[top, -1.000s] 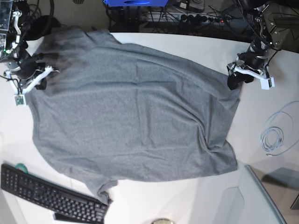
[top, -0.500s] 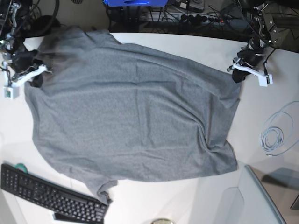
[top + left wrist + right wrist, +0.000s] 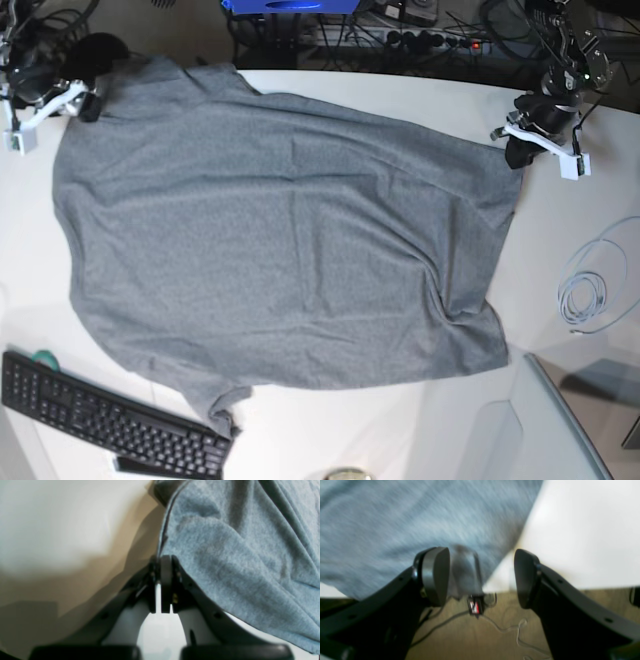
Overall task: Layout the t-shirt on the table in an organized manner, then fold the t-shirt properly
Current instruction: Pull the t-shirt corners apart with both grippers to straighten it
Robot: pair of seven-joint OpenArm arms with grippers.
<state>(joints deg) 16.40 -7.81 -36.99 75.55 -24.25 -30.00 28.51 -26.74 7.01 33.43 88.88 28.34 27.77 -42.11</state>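
The grey t-shirt (image 3: 280, 230) lies spread on the white table (image 3: 420, 100), one sleeve near the keyboard. My left gripper (image 3: 515, 152) sits at the shirt's right-hand corner. In the left wrist view this gripper (image 3: 161, 562) is shut, with the t-shirt (image 3: 237, 555) hem running into the fingertips. My right gripper (image 3: 88, 103) is at the shirt's top-left corner by the table edge. In the blurred right wrist view this gripper (image 3: 482, 577) is open, a bit of t-shirt (image 3: 420, 517) cloth lies loose beside one finger, and the floor shows below.
A black keyboard (image 3: 110, 420) lies at the front left, touching the shirt's sleeve. A coiled white cable (image 3: 590, 295) rests on the right. A pale tray-like object (image 3: 560, 420) fills the bottom right corner. Power strips and cables (image 3: 400, 40) run behind the table.
My right gripper has opened, let go of the shirt and moved toward the far-left corner. The left gripper shut on the shirt's corner and drew it slightly right.
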